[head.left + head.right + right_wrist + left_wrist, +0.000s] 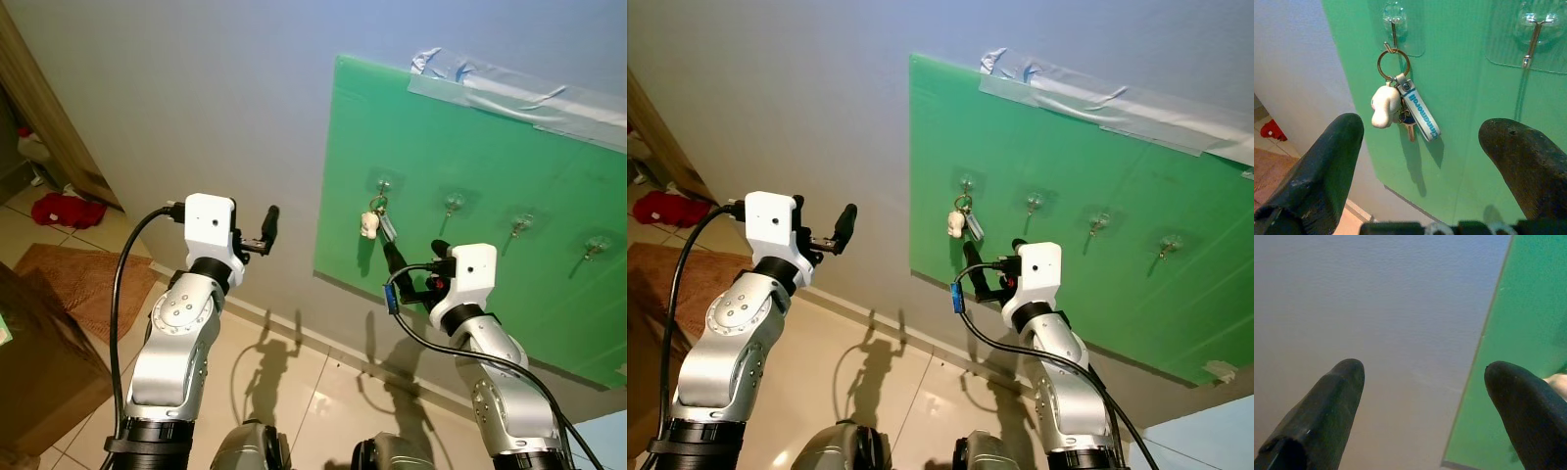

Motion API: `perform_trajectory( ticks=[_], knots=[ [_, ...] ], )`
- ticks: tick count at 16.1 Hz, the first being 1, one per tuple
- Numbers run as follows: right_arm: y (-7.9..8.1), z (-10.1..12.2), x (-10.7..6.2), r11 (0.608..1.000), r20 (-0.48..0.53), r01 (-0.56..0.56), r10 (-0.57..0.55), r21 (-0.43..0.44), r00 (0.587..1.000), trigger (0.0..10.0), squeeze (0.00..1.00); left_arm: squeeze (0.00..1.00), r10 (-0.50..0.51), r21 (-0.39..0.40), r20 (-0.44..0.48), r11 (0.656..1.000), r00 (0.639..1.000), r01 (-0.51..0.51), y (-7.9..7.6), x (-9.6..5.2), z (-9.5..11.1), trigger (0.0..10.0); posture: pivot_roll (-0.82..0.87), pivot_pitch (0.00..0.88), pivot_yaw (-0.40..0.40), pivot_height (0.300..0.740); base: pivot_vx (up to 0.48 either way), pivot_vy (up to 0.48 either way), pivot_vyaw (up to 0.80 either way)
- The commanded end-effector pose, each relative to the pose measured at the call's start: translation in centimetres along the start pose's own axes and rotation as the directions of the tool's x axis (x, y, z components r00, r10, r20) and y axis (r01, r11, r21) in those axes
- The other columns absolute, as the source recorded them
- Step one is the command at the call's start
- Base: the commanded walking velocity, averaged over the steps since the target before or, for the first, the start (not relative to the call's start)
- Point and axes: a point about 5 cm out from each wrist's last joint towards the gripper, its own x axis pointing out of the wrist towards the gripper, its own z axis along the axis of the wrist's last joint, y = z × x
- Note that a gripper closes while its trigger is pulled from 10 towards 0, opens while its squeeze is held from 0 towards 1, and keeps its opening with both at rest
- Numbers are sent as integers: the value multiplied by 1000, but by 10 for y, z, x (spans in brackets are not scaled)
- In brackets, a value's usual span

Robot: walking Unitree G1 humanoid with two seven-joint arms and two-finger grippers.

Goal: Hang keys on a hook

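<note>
A key ring with a white figure charm and a white-blue tag (375,223) hangs from the leftmost clear hook (383,184) on a green board (490,176) taped to the wall. In the right wrist view the keys (1400,110) dangle from that hook (1392,24), free of both fingers. My right gripper (416,257) is open just below and in front of the keys, holding nothing. My left gripper (266,233) is raised and open, facing bare wall left of the board's edge (1484,333).
Three more clear hooks (454,204) (522,223) (596,245) line the board to the right. On the floor at left lie a red cloth (67,210), a brown mat (88,279) and a brown box (39,362).
</note>
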Motion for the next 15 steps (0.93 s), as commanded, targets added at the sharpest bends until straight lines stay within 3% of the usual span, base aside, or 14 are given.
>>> perform_trajectory(
  ticks=[1, 13, 15],
  knots=[
    [1, 1, -2, 1000, -2, -13, 13, -6, 1000, 10000, 0, 0, -31, -20, 14, 999, 999, 31, -3, -1, 4, 10000, -110, 84, -20, 710, 0, 0, 0],
    [-3, -3, -4, 1000, -31, -12, 11, -19, 999, 10000, 0, 0, -85, -4, -1, 996, 996, 85, -11, 1, 0, 10000, -124, 93, -18, 710, 0, 463, 0],
    [-3, -4, -5, 999, -39, -13, 12, -34, 999, 10000, 0, 0, -95, 4, 14, 995, 995, 95, -12, 1, 2, 10000, -124, 99, -17, 710, 0, 0, 0]
  ],
)
